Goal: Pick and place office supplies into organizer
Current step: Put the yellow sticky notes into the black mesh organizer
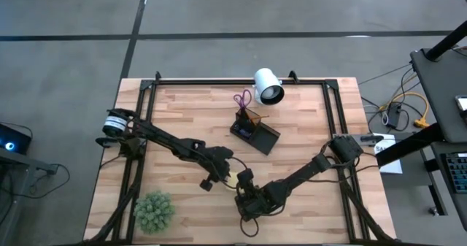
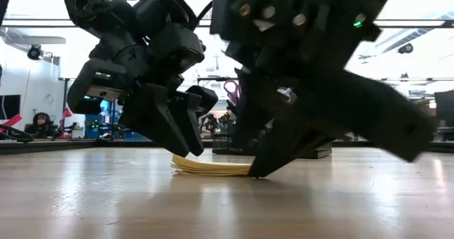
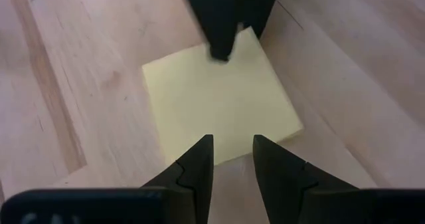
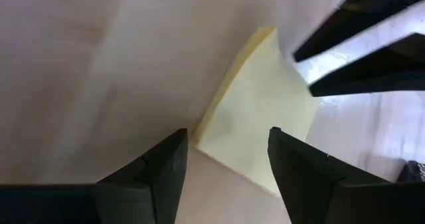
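One yellow pad lies on the table between two grippers — left narrowly parted, right wide — one organizer stands well apart, holding one pair of scissors.

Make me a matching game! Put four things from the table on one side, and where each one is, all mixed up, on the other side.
Things:
1. square yellow sticky-note pad
2. small black desk organizer
3. fuzzy green plant ball
4. white cylindrical object

Places:
A. far edge of the wooden table
B. near left corner
C. flat between the left end effector and right end effector
D. middle, holding purple-handled scissors

Pairs: 1-C, 2-D, 3-B, 4-A
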Tool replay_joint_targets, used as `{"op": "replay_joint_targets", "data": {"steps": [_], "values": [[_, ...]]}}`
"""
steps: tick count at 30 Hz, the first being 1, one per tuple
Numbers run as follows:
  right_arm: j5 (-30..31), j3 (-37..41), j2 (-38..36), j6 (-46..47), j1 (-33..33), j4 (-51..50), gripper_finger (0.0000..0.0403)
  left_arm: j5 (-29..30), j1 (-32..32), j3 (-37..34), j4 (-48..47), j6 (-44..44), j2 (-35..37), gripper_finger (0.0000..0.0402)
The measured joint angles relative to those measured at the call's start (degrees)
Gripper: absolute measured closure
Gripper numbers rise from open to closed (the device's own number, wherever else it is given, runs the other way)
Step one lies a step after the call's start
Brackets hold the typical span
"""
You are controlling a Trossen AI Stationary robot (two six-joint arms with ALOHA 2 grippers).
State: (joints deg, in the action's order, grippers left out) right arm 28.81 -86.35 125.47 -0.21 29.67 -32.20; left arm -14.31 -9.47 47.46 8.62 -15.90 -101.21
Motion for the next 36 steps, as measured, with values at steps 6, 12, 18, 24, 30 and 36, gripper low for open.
{"op": "replay_joint_targets", "data": {"steps": [6,12,18,24,30,36], "values": [[0.1,0.5,0.0,0.2,-2.0,0.4,0.0211,-0.2,0.0,0.0,0.4,0.4,0.0,0.0311],[-2.8,0.5,0.0,0.1,-3.7,0.5,0.0245,-0.2,0.0,0.0,0.4,0.5,0.0,0.0311],[-4.4,0.6,0.0,0.0,-4.1,0.9,0.0286,-0.1,0.1,-0.1,0.4,0.4,0.0,0.0311],[-3.3,0.1,0.1,0.2,-4.1,0.9,0.0299,5.3,0.4,0.2,-0.5,-0.3,3.8,0.0311],[-3.2,-0.3,0.1,0.2,-4.1,0.8,0.0290,12.6,4.1,0.8,-2.3,-0.8,6.8,0.0311],[-2.9,-0.3,0.0,0.5,-4.0,0.5,0.0280,7.7,9.0,1.0,-7.1,0.6,3.3,0.0311]]}}
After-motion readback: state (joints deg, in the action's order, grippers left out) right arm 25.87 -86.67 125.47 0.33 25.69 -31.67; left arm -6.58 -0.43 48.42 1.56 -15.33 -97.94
